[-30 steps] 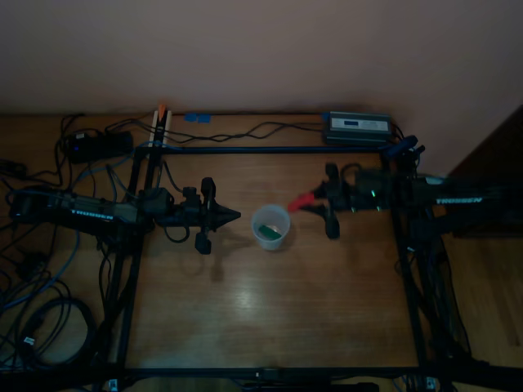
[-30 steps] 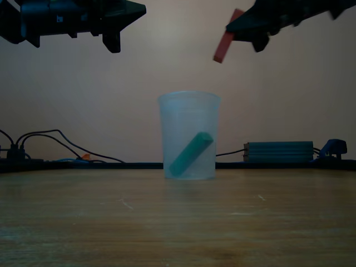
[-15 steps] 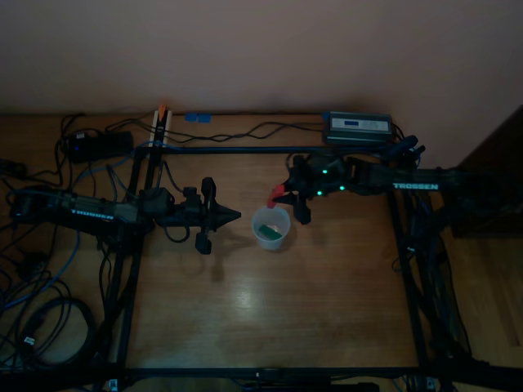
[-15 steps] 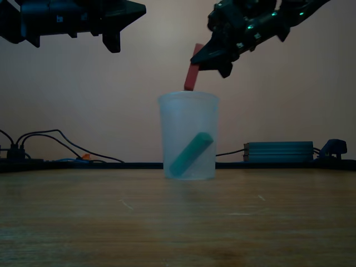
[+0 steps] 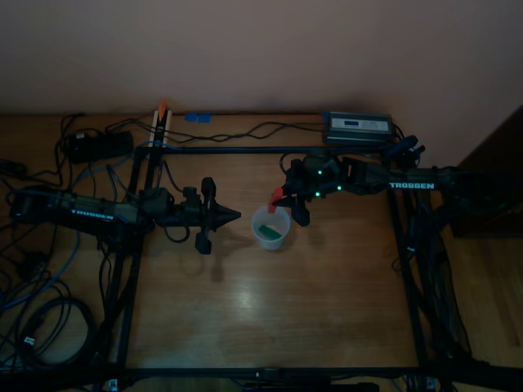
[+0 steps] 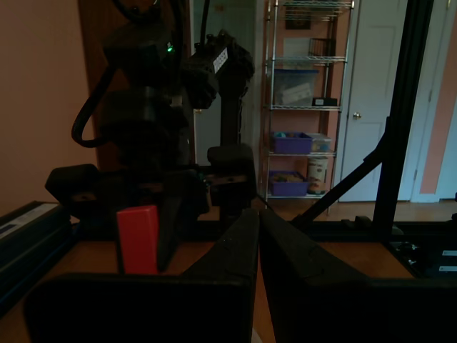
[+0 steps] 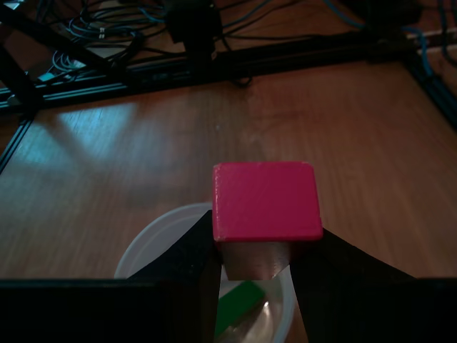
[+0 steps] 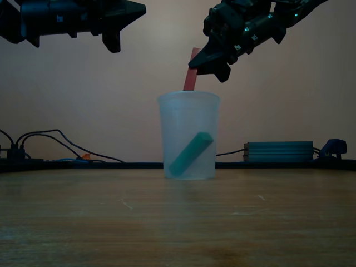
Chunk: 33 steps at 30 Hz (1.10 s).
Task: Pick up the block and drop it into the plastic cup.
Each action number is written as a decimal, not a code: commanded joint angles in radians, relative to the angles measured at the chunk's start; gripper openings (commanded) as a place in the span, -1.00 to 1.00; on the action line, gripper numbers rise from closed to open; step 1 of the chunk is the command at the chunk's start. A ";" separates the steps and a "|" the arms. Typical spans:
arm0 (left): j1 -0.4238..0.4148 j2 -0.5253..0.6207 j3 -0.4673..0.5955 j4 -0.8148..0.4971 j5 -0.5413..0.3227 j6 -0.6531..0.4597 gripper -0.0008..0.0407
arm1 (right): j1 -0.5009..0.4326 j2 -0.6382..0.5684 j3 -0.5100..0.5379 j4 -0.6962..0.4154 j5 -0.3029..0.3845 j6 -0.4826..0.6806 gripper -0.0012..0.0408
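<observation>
The plastic cup (image 5: 270, 224) stands upright in the middle of the table, translucent in the exterior view (image 8: 189, 136). My right gripper (image 5: 282, 198) is shut on the red block (image 5: 274, 200). The block (image 8: 191, 71) hangs tilted, its lower end just above the cup's far rim. In the right wrist view the block (image 7: 265, 200) sits between the fingers, with the cup's rim (image 7: 143, 246) below. My left gripper (image 5: 233, 216) hovers shut and empty on the top view's left of the cup, its fingers meeting in the left wrist view (image 6: 258, 221). That view also catches the block (image 6: 138, 239).
A green piece (image 8: 192, 153) leans inside the cup. A black frame (image 5: 270, 149) borders the wooden table. Cables and a power strip (image 5: 98, 144) lie at the top view's left, and a grey box (image 5: 357, 126) sits at the back.
My right gripper has carried the red block from the top view's right to over the cup. In the last half second it shifted only slightly. The left arm has not moved.
</observation>
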 commanded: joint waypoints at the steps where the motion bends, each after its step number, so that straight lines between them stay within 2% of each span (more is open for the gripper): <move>1: 0.000 0.000 0.000 0.000 0.000 0.000 -0.96 | 0.005 0.004 -0.004 -0.008 -0.014 0.010 -0.94; 11: 0.000 0.000 0.000 0.000 0.000 0.000 -0.96 | 0.015 0.035 -0.006 0.009 -0.074 -0.014 -0.94; 13: 0.000 0.000 0.000 0.000 0.000 0.000 -0.96 | 0.017 0.034 -0.006 0.015 -0.082 -0.021 -0.87; 17: 0.000 0.000 0.000 0.000 0.000 0.000 -0.96 | 0.022 0.030 -0.006 0.021 -0.082 -0.024 -0.51; 22: 0.000 0.000 0.000 0.000 0.000 0.000 -0.96 | 0.022 0.031 -0.006 0.024 -0.080 -0.021 0.18; 26: 0.000 0.000 0.000 0.000 0.000 0.000 -0.96 | 0.022 0.030 -0.006 0.038 -0.035 0.005 0.57; 29: 0.000 0.000 0.000 0.001 0.000 0.000 -0.96 | 0.022 0.030 -0.006 0.050 -0.023 0.010 0.65; 33: 0.000 0.000 0.000 0.000 0.000 0.000 -0.96 | 0.022 0.018 0.002 0.051 -0.017 0.004 0.50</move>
